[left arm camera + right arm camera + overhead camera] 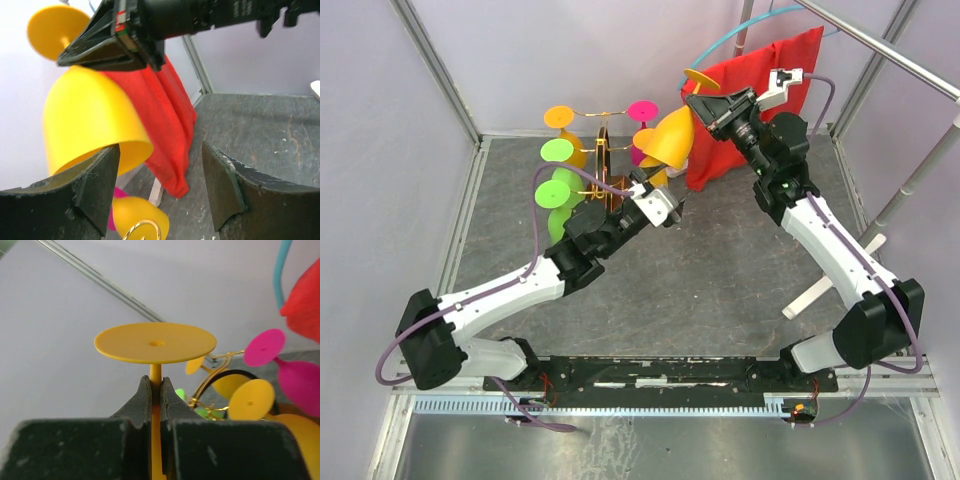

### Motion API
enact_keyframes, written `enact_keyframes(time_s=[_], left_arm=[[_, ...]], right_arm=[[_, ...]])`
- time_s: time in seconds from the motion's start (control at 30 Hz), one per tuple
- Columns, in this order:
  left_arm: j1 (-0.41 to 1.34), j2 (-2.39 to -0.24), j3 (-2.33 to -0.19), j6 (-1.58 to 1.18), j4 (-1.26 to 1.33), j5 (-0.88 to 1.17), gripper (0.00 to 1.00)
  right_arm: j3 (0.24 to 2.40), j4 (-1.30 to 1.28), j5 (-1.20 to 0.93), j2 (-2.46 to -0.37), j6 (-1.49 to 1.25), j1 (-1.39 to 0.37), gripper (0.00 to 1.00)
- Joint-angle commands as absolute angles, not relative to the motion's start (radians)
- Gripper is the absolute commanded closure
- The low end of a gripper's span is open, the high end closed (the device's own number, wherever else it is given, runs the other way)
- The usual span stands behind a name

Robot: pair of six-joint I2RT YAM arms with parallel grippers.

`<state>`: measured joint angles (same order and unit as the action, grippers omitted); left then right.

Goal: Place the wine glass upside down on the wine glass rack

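My right gripper [705,100] is shut on the stem of a yellow wine glass [675,135], held upside down in the air with its foot up and bowl down, just right of the rack. In the right wrist view its fingers [145,395] pinch the stem below the round foot [155,342]. The gold wire rack [603,160] stands at the back centre with yellow, green and pink glasses hanging from it. My left gripper [672,207] is open and empty, below the held glass; its view shows the yellow bowl [90,117] above its left finger.
A red cloth [750,105] hangs at the back right behind the right arm. A white bar [810,290] lies on the table at the right. Frame posts stand at the cage corners. A hung yellow glass [137,215] and a gold scroll show low in the left wrist view.
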<state>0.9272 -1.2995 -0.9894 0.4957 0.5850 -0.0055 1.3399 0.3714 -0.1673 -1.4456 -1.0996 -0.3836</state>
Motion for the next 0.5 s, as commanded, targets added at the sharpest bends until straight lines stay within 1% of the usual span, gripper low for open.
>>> enact_keyframes(time_s=[0.0, 0.13, 0.23, 0.3, 0.33, 0.47], left_arm=[[0.93, -1.224, -0.974, 0.437, 0.502, -0.117, 0.26], [0.93, -1.201, -0.997, 0.406, 0.413, -0.181, 0.23], [0.915, -1.214, -1.078, 0.371, 0.322, -0.223, 0.22], [0.861, -1.235, -1.147, 0.312, 0.265, -0.207, 0.23], [0.787, -1.25, -1.201, 0.238, 0.234, -0.143, 0.23], [0.638, -1.291, -1.303, 0.141, 0.182, -0.034, 0.23]], right_arm=[[1.395, 0.267, -0.088, -1.371, -0.85, -0.373, 0.99], [1.402, 0.133, -0.063, -1.321, -0.668, -0.37, 0.99], [1.38, 0.054, -0.092, -1.296, -0.564, -0.37, 0.99], [1.35, 0.02, -0.129, -1.277, -0.51, -0.371, 0.99], [1.31, 0.013, -0.182, -1.26, -0.456, -0.372, 0.99], [1.153, 0.091, -0.208, -1.182, -0.321, -0.395, 0.99]])
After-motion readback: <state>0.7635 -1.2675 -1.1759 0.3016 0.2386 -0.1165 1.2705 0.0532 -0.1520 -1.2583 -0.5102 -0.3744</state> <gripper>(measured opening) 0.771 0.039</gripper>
